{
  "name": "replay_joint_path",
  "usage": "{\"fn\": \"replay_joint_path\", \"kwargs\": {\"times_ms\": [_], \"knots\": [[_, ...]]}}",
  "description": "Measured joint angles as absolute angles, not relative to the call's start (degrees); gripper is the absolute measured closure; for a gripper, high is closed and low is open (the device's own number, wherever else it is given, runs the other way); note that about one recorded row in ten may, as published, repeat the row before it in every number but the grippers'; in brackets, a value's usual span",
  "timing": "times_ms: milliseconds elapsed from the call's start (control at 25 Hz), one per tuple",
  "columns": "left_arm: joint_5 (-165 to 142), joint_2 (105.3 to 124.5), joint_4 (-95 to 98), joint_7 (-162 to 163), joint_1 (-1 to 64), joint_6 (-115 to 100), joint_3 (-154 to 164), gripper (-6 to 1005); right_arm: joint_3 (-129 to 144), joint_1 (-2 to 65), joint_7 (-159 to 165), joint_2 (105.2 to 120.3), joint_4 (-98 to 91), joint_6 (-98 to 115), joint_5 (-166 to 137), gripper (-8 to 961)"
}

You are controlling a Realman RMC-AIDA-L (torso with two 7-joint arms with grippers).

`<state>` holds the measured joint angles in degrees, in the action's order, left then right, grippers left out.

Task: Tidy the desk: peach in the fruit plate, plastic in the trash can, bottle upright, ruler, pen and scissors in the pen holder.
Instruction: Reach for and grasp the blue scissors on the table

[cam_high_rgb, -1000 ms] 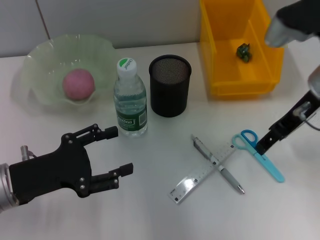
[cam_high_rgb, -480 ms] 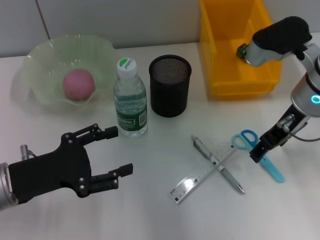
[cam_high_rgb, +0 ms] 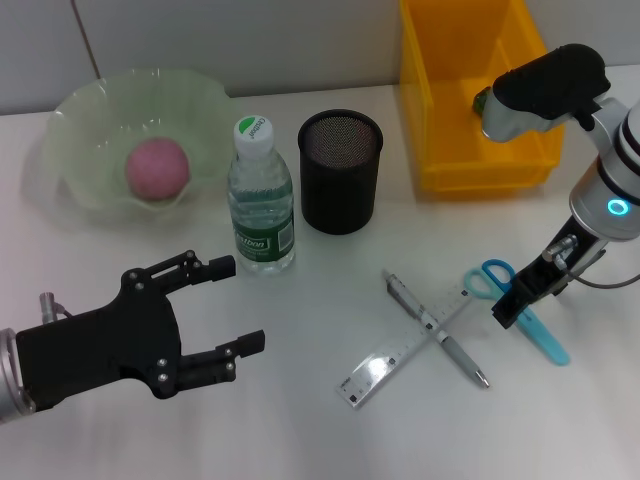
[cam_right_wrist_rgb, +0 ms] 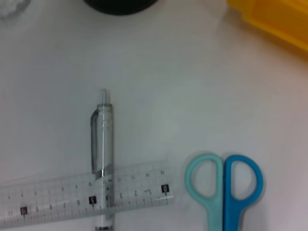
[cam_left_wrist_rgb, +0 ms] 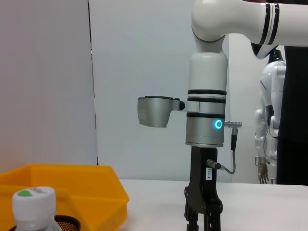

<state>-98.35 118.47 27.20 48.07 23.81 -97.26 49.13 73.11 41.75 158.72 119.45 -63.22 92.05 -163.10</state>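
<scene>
Blue-handled scissors (cam_high_rgb: 520, 305) are overlapped at 3 o'clock by the right gripper (cam_high_rgb: 507, 312); its finger state cannot be told. At 8 o'clock, the left gripper (cam_high_rgb: 225, 315) is held with fingers spread, empty.

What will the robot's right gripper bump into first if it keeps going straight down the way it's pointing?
Most likely the scissors. The right gripper points down right above them, by the handles. How high it hangs is hard to judge.

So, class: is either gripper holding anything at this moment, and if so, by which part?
Nothing is held. The left gripper hangs open over bare table near the bottle. The right gripper is low over the scissors; whether it grips them cannot be told.
</scene>
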Motion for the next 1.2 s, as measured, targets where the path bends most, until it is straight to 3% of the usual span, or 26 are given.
{"fn": "replay_joint_path", "kwargs": {"times_ms": [1200], "knots": [[-104.9,118.31,31.1,52.4,22.8,-94.1,49.1,191,75.3,42.2,160.1,119.5,-60.5,88.5,-162.4,127]]}}
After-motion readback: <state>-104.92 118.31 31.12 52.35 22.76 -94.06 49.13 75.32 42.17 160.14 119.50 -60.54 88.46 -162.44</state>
